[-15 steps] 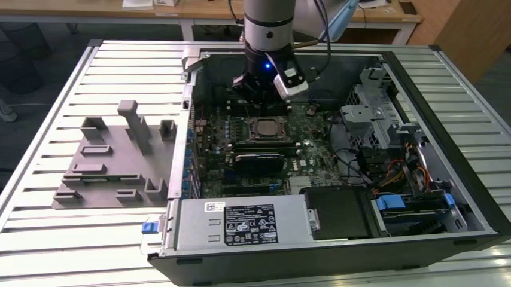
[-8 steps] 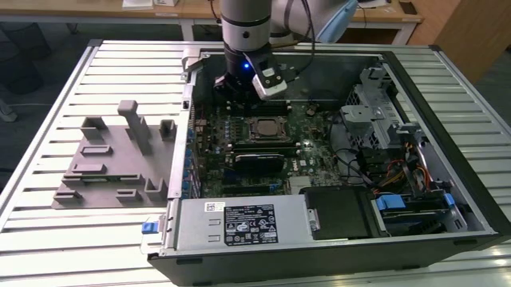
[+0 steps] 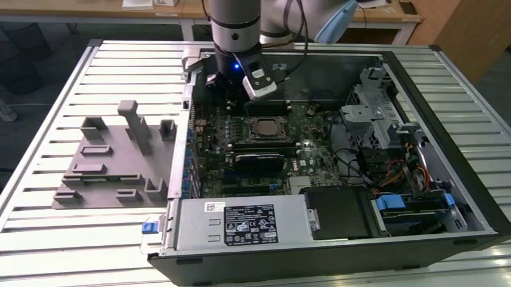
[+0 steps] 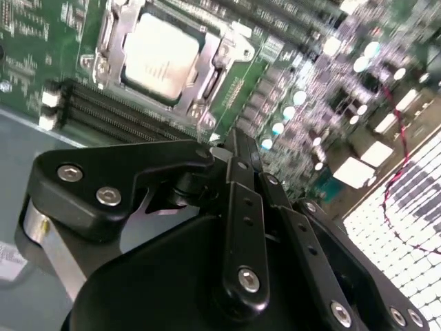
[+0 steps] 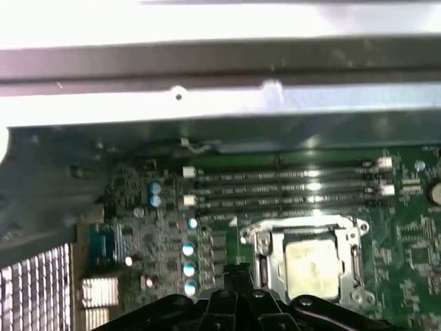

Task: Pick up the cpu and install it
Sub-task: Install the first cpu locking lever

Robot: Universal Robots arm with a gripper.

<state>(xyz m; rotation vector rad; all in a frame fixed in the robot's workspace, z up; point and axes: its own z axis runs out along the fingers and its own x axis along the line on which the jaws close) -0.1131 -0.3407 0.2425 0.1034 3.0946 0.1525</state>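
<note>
The cpu [image 3: 264, 128] is a small square chip with a silvery top. It lies flat in the metal-framed socket on the green motherboard [image 3: 307, 134] inside the open computer case, and both wrist views show it [image 4: 160, 55] [image 5: 310, 265]. My gripper [image 3: 239, 103] hangs above the board just behind the socket, over the memory slots [image 5: 282, 189]. In both wrist views its black fingers [image 4: 234, 141] [image 5: 234, 276] are pressed together with nothing between them. They stand a little to one side of the chip, apart from it.
A grey plastic fixture [image 3: 112, 161] with upright blocks sits on the slatted table at the exterior view's left. Inside the case are a black rectangular module [image 3: 259, 160], a power supply [image 3: 239, 224], a drive cage [image 3: 375, 113] and cables [image 3: 391, 176]. The case wall [image 5: 220, 103] is close behind the gripper.
</note>
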